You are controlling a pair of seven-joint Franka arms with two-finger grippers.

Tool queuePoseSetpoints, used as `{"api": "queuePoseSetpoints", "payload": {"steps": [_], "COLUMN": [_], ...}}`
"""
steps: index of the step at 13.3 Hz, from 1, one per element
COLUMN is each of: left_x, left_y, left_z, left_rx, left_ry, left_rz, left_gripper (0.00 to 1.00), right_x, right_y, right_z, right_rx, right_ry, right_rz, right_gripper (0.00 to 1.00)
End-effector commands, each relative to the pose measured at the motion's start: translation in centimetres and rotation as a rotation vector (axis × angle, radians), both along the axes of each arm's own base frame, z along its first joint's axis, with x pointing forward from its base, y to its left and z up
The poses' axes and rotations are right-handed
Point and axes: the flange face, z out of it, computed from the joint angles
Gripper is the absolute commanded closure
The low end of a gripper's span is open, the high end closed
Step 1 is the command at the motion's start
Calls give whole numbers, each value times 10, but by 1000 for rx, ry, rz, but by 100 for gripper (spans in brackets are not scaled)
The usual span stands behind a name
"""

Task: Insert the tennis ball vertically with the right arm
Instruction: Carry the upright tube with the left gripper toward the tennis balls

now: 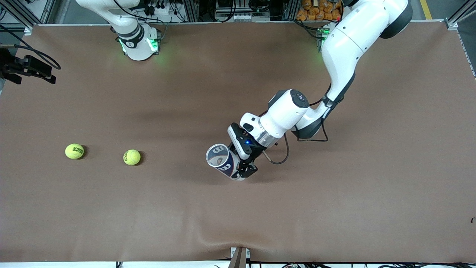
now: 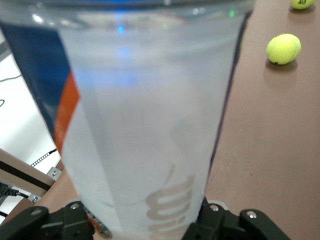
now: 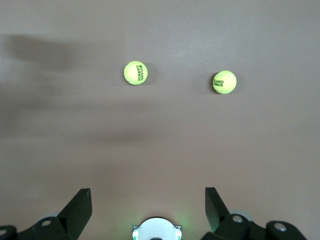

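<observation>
**Left arm holds the can up while two tennis balls lie on the table**

The left gripper [image 1: 243, 163] pinches a clear tennis-ball can [image 1: 222, 160] over the middle of the brown table [image 1: 334, 208], its fingers [image 2: 75, 220] pressed against the can's sides near the base. The can is tilted, its open mouth showing to the front camera, with a blue, orange and white label on its wall. Two yellow-green tennis balls lie on the table, well apart from the can, toward the right arm's end. The ball closer to the can [image 1: 132, 157] lies a little nearer the front camera than the ball farther from the can [image 1: 74, 151]; the two lie near each other but do not touch. The right gripper [image 3: 147, 207] hangs high above the table with its fingers spread wide and nothing between them, both balls below it.
</observation>
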Motion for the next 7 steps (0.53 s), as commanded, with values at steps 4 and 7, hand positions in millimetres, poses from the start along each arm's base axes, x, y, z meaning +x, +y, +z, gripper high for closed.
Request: {"api": "queuePoseSetpoints", "payload": {"steps": [4,7], "left_x": [-29,-42], "left_y": [-33,-38], "left_z": [-25,-50], "left_rx": [-145,-193], "left_ry": [-61,-75], "left_rz": [34,55], "left_gripper": [32,32], "right_x": [-8,-9], "right_y": [1,1], "right_z": [4,3], "right_rx": [15,15], "right_ry": [-3,0], "right_rz": [-3,-3], "right_gripper": [0,0]}}
